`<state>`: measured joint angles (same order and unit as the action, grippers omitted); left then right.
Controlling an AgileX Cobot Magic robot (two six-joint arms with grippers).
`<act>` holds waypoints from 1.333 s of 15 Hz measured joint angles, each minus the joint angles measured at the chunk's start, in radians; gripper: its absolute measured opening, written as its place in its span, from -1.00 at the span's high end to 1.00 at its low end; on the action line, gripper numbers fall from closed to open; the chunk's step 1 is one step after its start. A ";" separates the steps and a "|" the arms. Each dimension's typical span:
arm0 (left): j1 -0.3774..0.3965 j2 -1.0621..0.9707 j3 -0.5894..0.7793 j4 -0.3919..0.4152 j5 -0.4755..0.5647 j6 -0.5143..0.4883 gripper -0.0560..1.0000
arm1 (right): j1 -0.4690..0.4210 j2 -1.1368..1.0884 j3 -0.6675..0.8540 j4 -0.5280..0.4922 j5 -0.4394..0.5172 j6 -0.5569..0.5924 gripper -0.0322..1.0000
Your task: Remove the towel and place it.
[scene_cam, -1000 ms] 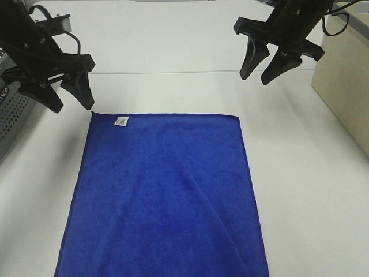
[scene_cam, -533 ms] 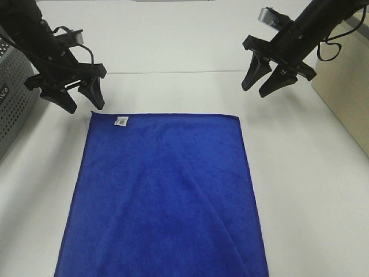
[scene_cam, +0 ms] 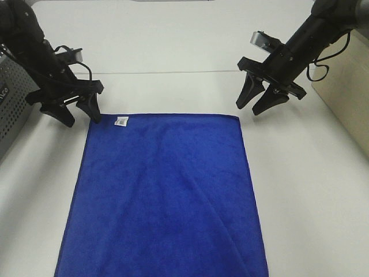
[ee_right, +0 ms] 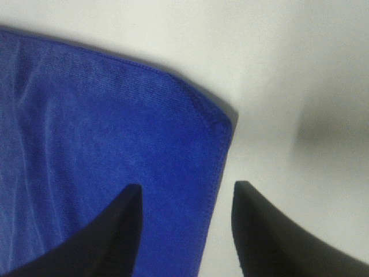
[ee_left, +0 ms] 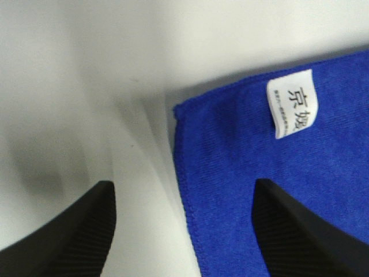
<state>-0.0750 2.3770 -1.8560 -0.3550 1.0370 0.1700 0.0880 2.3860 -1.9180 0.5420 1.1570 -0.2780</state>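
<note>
The towel point(scene_cam: 167, 196) is a deep blue plush cloth lying flat on the white table, with a small white tag point(scene_cam: 121, 121) near its far left corner. My left gripper point(scene_cam: 83, 120) hangs open just above that corner. In the left wrist view its fingers point(ee_left: 75, 231) stand on either side of the towel's side edge point(ee_left: 183, 190), the tag point(ee_left: 291, 104) close by. My right gripper point(scene_cam: 247, 109) is open over the far right corner. In the right wrist view one of its fingers point(ee_right: 115, 231) is above the towel point(ee_right: 86, 144) and the other is over bare table. Neither holds anything.
A grey perforated metal box point(scene_cam: 10, 109) stands at the left edge of the table point(scene_cam: 311, 190). A beige box point(scene_cam: 346, 86) stands at the right. Cables trail from both arms. A seam runs across the table behind the grippers.
Both grippers have come down and inward toward the towel's two far corners, staying open. The towel has not moved.
</note>
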 joint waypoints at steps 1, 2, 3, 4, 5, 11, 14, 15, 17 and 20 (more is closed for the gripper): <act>0.008 0.008 0.000 -0.011 -0.007 0.006 -0.32 | 0.000 0.011 0.000 -0.001 -0.013 0.000 -0.02; 0.016 0.013 0.000 -0.017 -0.025 0.017 -0.32 | 0.000 0.020 0.000 -0.001 -0.029 -0.001 -0.02; 0.020 0.020 -0.002 -0.025 -0.038 0.033 -0.32 | 0.001 0.028 0.000 -0.004 -0.047 -0.001 -0.02; 0.021 0.026 -0.002 -0.044 -0.054 0.052 -0.32 | 0.005 0.037 0.000 -0.013 -0.054 -0.005 -0.02; 0.022 0.035 -0.002 -0.061 -0.063 0.069 -0.32 | 0.013 0.049 0.000 -0.022 -0.056 -0.006 -0.02; 0.022 0.055 -0.011 -0.121 -0.081 0.116 -0.32 | 0.025 0.070 0.000 -0.050 -0.059 -0.008 -0.02; 0.022 0.056 -0.011 -0.130 -0.099 0.121 -0.32 | 0.037 0.070 0.000 -0.059 -0.147 -0.003 -0.02; 0.022 0.058 -0.011 -0.135 -0.100 0.131 -0.32 | 0.047 0.070 0.000 -0.062 -0.160 0.000 -0.02; 0.022 0.059 -0.011 -0.140 -0.100 0.140 -0.32 | 0.058 0.070 0.000 -0.089 -0.177 0.008 -0.02; 0.022 0.063 -0.013 -0.143 -0.100 0.143 -0.32 | 0.059 0.071 -0.001 -0.121 -0.178 0.038 -0.02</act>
<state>-0.0530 2.4400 -1.8690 -0.4980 0.9370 0.3130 0.1470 2.4570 -1.9190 0.4210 0.9790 -0.2400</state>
